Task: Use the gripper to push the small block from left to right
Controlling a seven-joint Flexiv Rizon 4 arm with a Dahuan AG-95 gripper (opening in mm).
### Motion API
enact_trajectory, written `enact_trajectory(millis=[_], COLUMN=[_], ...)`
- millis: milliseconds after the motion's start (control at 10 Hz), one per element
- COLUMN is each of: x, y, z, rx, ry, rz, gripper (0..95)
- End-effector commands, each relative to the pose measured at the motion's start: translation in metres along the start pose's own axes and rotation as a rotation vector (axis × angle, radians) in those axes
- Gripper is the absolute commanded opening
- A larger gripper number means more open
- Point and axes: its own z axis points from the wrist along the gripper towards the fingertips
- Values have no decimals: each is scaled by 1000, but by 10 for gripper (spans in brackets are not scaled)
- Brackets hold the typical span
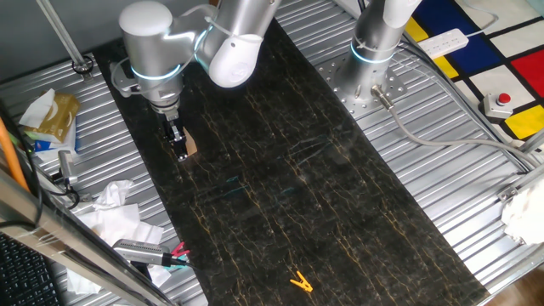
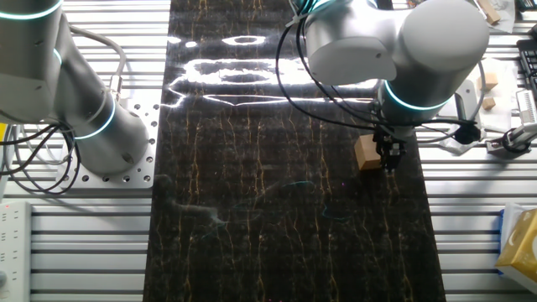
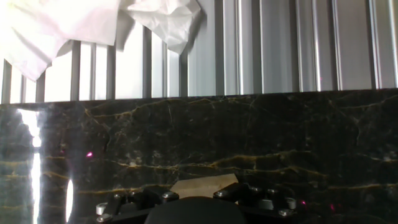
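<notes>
The small block is a light-tan wooden cube on the black marble-patterned mat, near the mat's left edge. My gripper stands upright right beside it, on its left, with its tips down at the mat. The black fingers look closed together with nothing between them. In the other fixed view the block sits just left of the gripper. In the hand view the block shows as a tan patch just above the dark gripper body; the fingertips are hidden there.
A tiny orange clip lies near the mat's front end. The second silver arm's base stands at the far right of the mat. Crumpled white paper and tools lie on the slatted table left of the mat.
</notes>
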Motion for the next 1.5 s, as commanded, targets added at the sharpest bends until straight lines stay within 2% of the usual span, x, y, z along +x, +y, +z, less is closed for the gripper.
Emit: enact_trajectory(millis=[100, 200, 600, 1500], x=[0, 0, 0, 0], y=[0, 1, 1, 5], z=[0, -1, -2, 1], rx=[-2, -1, -1, -44], ry=[1, 1, 0, -1], rz=[4, 8, 7, 55], gripper=[760, 950, 950, 950])
